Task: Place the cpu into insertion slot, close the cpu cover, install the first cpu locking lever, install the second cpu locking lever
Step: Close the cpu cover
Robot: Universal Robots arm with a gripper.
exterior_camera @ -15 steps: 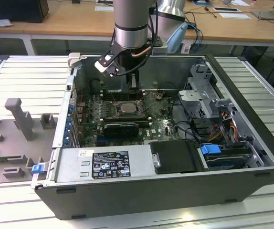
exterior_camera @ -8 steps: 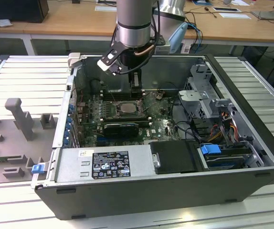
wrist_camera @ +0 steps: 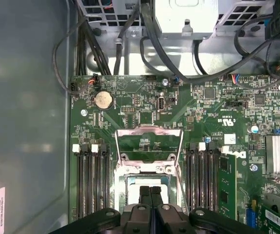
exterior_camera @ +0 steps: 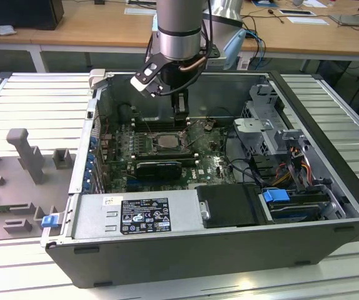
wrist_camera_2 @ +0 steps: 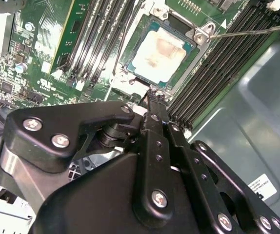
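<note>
Your cpu [wrist_camera_2: 159, 51] is seated, pale face lying flat inside the insertion slot [wrist_camera_2: 194, 59] and square to its frame, so step one reads as done. The cpu cover [wrist_camera: 149, 130] is not closed. It stands swung back from the slot's hinge edge, and you can see green board through its cut-out. One locking lever [wrist_camera_2: 242, 33] juts loose past the slot's far corner, a thin rod, unlatched. The other lever is hard to pick out. By that reading, the cover and both levers are left to do. Your end effector [wrist_camera_2: 154, 97] has its fingers pressed together with nothing between them. The tips hang in the air above the slot. Use the first wrist view for the opened cover beyond the slot, with memory slots [wrist_camera: 89, 180] flanking the slot on both sides. Use the second wrist view for the cpu's face and the loose lever. The exterior view gives you the arm reaching down into the computer case [exterior_camera: 229, 250], which sits on the ribbed worktop [exterior_camera: 336, 125], with the end effector directly over the slot.
</note>
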